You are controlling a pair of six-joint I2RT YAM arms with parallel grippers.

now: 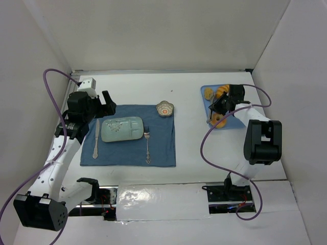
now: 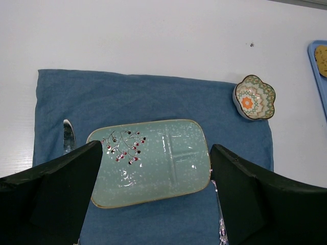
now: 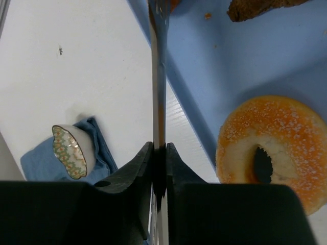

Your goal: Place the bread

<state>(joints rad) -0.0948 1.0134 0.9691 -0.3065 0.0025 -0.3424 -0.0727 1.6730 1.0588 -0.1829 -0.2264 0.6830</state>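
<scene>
Bread [image 1: 208, 93]: lies in the far left corner of the tray [image 3: 245, 56], not lifted
Right jaws: closed on a thin metal utensil [image 3: 159, 76] seen edge-on, kind not clear; they hang over the tray's left rim
Utensil tip: points toward the tray's far end, next to an orange sliver that may be the bread; whether they touch cannot be told
Left jaws: open wide and empty, hovering over the plate [image 2: 153, 168], well left of the tray
Done: the tool looks to be in grip
Left to do: take up the bread with the utensil, carry it off the tray and set it down, probably on the plate, though the task names no spot
Neighbours: a donut [image 3: 271, 148] at the tray's near end, just right of the right jaws; a brown pastry [image 1: 223, 92] beside the bread, further into the tray
Edges: the tray's raised left rim lies between the bread and the tabletop [image 1: 189, 102], so the load has to clear it
Open room: bare tabletop left of the tray as far as the cloth [image 1: 163, 153]
In the way: a bowl [image 2: 254, 97] on the cloth corner nearest the tray, close to a straight path leftward
Tight side: a wall stands close on the tray's right, so there is little room to swing that way
</scene>
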